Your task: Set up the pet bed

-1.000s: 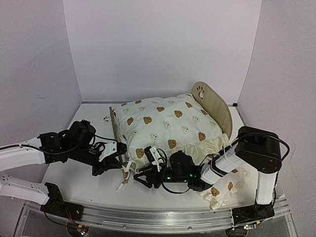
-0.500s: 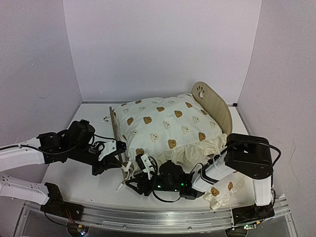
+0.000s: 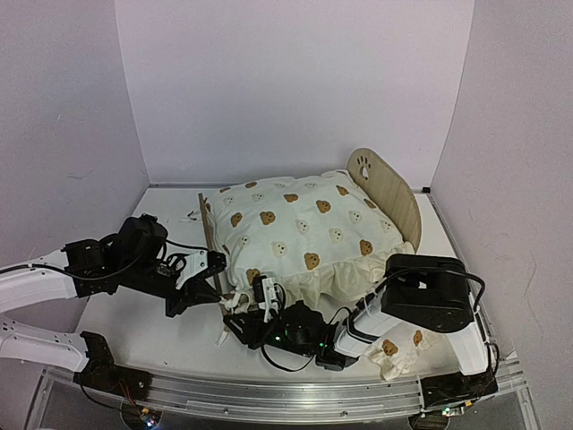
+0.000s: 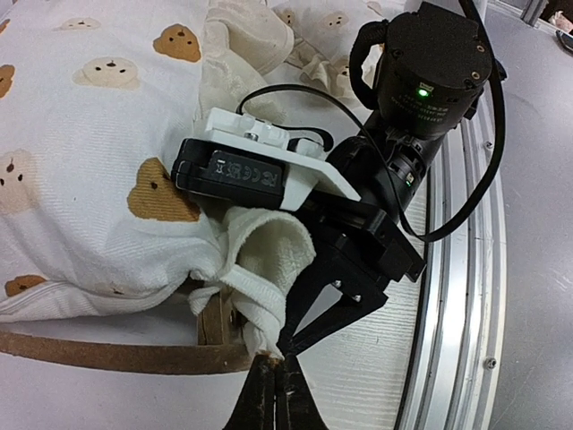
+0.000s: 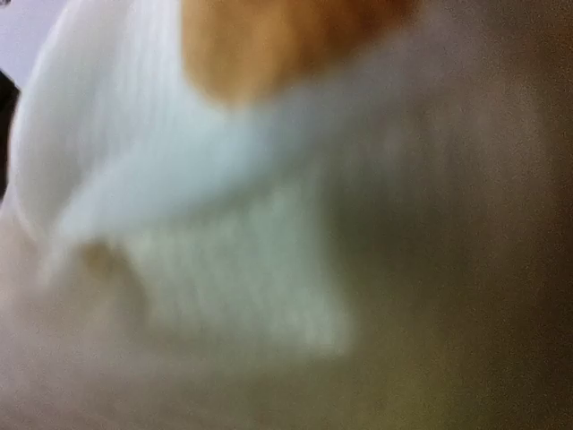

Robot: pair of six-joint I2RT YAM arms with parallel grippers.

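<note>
The pet bed shows its paw-print headboard (image 3: pixel 380 179) and low footboard (image 3: pixel 210 235), with the big bear-print cushion (image 3: pixel 300 224) lying on it. At the near footboard corner (image 4: pixel 116 356) a white cushion tie (image 4: pixel 260 305) hangs over the wood. My left gripper (image 4: pixel 274 372) (image 3: pixel 220 296) is shut, with the tie's end pinched at its tips. My right gripper (image 4: pixel 291 343) (image 3: pixel 240 321) comes in from the right. Its black fingers (image 4: pixel 313 296) narrow to the same tie end, and I cannot tell whether they grip it. The right wrist view is only blurred fabric.
A small bear-print pillow (image 3: pixel 398 345) lies on the table at the near right, beside the right arm's base. The metal rail (image 3: pixel 269 394) runs along the table's near edge. White walls close in the back and both sides.
The right arm has swept left along the cushion's near edge to the footboard corner, and its jaws have narrowed. The left arm has hardly moved.
</note>
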